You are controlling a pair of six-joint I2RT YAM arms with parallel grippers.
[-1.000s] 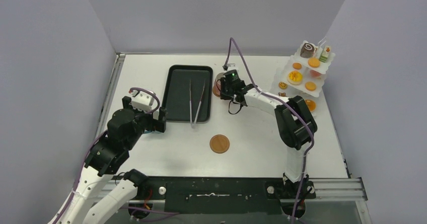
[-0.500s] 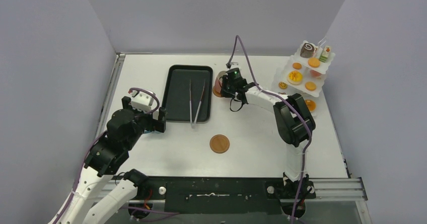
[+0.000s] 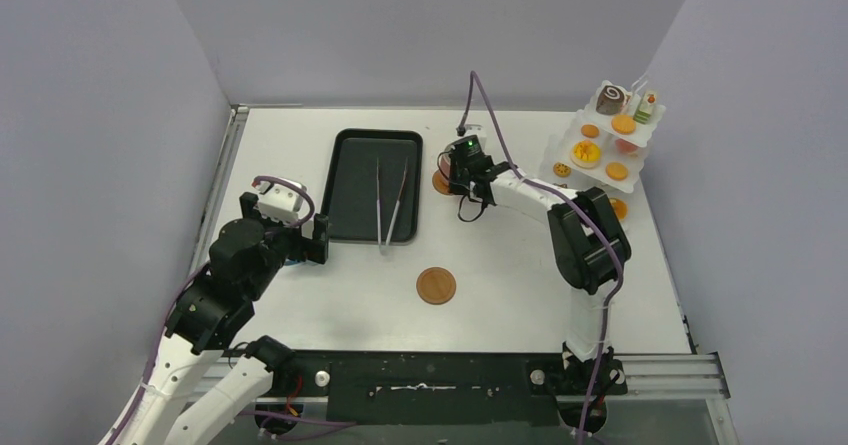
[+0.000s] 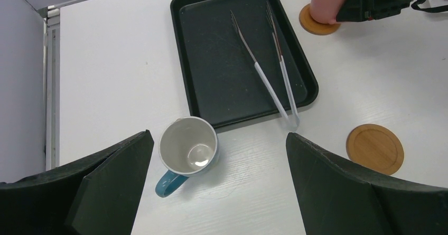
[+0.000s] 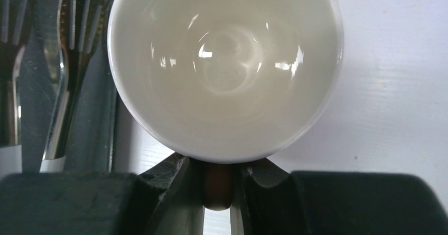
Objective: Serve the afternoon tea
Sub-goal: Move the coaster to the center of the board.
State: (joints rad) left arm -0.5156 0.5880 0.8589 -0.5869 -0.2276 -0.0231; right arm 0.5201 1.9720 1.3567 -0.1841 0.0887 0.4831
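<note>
The right gripper (image 5: 216, 185) is clamped on the handle of the pink cup (image 5: 224, 66), whose white inside fills the right wrist view. In the left wrist view that cup shows at the upper right of the frame over a round wooden coaster (image 4: 318, 25) — whether its base touches the wood or hangs just above it is hard to tell. The left gripper (image 4: 218, 140) is spread wide and holds nothing. It hovers over the blue cup (image 4: 188, 148), which stands upright on the white surface (image 4: 116, 60) at the lower middle of the frame, just beside the near edge of the black tray (image 4: 182, 50). Metal tongs (image 4: 264, 71) lie in the tray, their joined end reaching past its rim. A second coaster (image 4: 375, 148) lies at the right. In the top view the pastries (image 3: 586, 152) sit on a tiered white stand (image 3: 560, 148) at the upper right.
</note>
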